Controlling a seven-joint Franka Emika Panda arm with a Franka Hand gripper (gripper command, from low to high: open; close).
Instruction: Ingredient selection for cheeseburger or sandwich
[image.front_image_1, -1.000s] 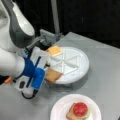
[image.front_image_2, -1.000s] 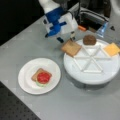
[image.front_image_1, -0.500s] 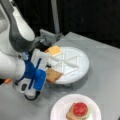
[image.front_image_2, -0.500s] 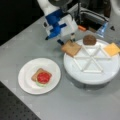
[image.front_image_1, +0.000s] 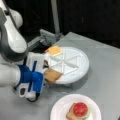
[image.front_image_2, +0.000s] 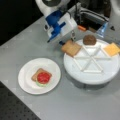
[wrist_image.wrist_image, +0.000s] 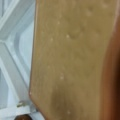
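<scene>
Patty (image.front_image_2: 89, 39) visible front and at wrist view's edge; bread (wrist_image.wrist_image: 72, 60) fills wrist.

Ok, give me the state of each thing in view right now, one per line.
gripper: at the divided tray's edge, on the bread square.
bread square: tilted over the tray rim.
divided tray: holds patty and cheese.
sandwich: bread, lettuce, tomato stacked on the white plate.
</scene>
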